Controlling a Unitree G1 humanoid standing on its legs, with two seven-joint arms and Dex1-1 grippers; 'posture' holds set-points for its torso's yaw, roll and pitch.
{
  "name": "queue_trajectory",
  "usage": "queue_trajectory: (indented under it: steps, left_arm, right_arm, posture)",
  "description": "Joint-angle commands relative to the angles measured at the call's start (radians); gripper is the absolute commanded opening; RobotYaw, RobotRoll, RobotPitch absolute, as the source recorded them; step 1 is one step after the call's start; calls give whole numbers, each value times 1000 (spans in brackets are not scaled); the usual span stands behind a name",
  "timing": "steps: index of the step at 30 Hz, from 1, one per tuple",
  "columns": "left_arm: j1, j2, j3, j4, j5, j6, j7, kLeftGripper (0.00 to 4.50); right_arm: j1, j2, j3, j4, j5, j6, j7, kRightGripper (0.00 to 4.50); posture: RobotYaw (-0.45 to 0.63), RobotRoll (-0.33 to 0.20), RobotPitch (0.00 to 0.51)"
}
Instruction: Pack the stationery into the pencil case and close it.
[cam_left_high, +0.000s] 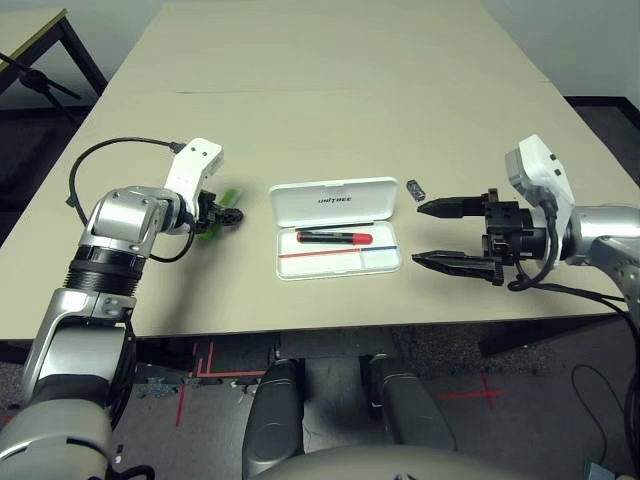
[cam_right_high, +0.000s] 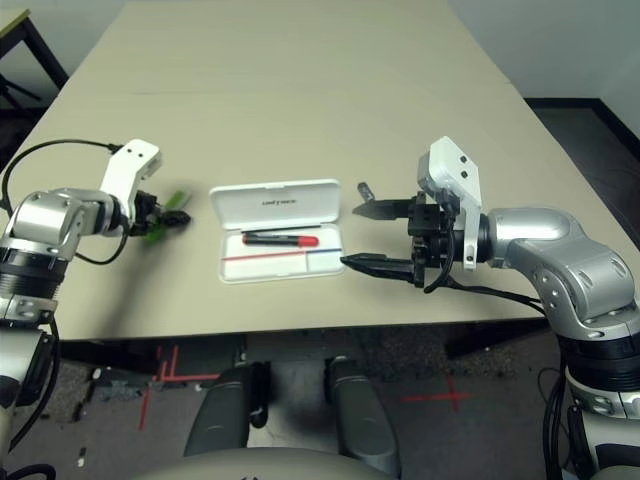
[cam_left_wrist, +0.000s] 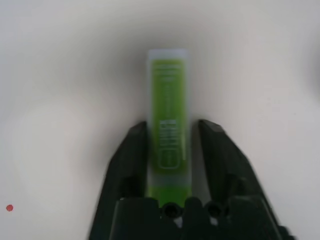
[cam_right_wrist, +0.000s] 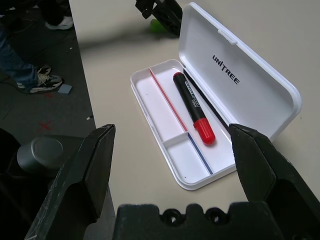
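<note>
Lying open near the middle of the beige table (cam_left_high: 330, 90), the flat white hard-plastic pencil case (cam_left_high: 338, 229) has its lid folded back on the far side, dark lettering showing on it. Inside the tray, along its far edge, rests the black marker with a red cap (cam_left_high: 334, 238), cap towards the right; a thin red-and-blue line runs the length of the tray nearer the robot.

So one of the three items is already packed. The flat lime-green bar-shaped highlighter (cam_left_wrist: 169, 135) is out on the table to the left of the case, and the left gripper (cam_left_high: 222, 216) has its two black fingers (cam_left_wrist: 131, 155) set on either side of it, close against its long edges; whether they press it firmly yet, I cannot tell. The tiny dark grey clip-like piece (cam_left_high: 416, 188) sits on the table just right of the lid's far right corner, untouched.

To the right of the case, the right gripper (cam_left_high: 440, 233) hovers with its fingers spread wide and nothing between them, pointing left towards the tray.

By my reading, two items remain to go in, then the lid must be shut.
</note>
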Motion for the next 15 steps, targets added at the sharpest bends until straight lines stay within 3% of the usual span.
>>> queue_trajectory:
  steps: [1,9,15]
  left_arm:
    - [24,34,-28,29,44,-6,-14,1071]
    - [100,132,-17,-50,35,-106,-112,1077]
    - [223,273,18,-173,0,-265,-283,1077]
  right_arm:
    - [6,5,22,-15,0,-13,-3,4500]
    - [3,9,33,-6,-6,-25,-2,4500]
    - [-10,8,49,17,-15,-43,6,4500]
  posture:
    - [-97,0,148]
    - [-82,0,149]
    - [-63,0,149]
